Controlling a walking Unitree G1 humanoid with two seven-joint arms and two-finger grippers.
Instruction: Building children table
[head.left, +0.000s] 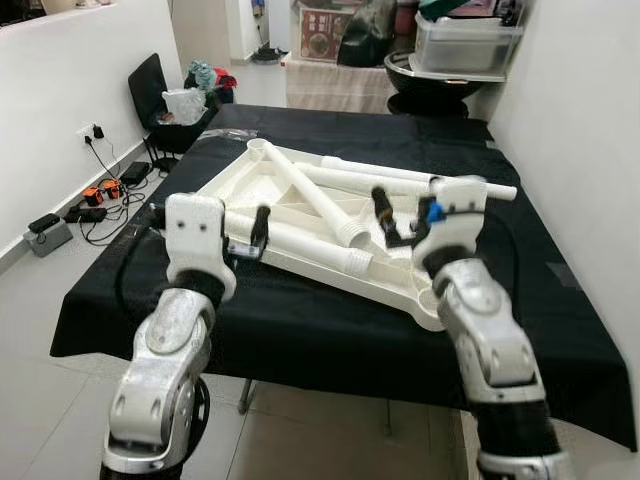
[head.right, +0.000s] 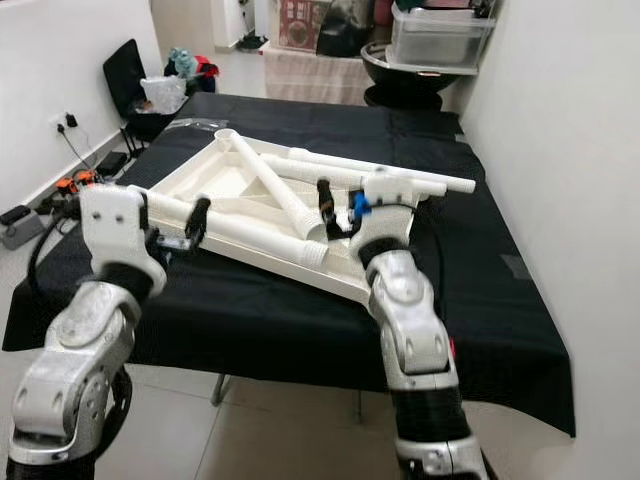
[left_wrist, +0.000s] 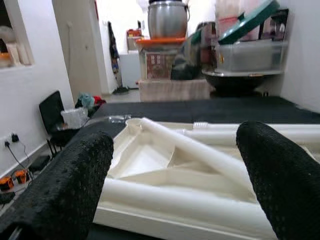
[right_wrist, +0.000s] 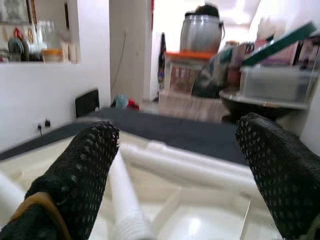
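Black cloth covers the work table (head.left: 300, 320), where the upturned white tabletop (head.left: 250, 185) lies with loose legs (head.left: 310, 195) across it. Your left gripper (head.left: 258, 232) and right gripper (head.left: 392, 222) hover spread, empty — you're reaching; next, pinch one leg.

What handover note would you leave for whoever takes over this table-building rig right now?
Left gripper: jaws open, empty, over the near-left edge of the upturned white tabletop.
Right gripper: jaws open, empty, above the tabletop's near-right part.
Tabletop lies underside up on the black-covered table. Several loose white legs lie across it, threaded ends visible.
Done: parts laid out.
Left: no leg stands upright in a corner socket; probably grip one leg, screw it in, repeat, then turn the table over.
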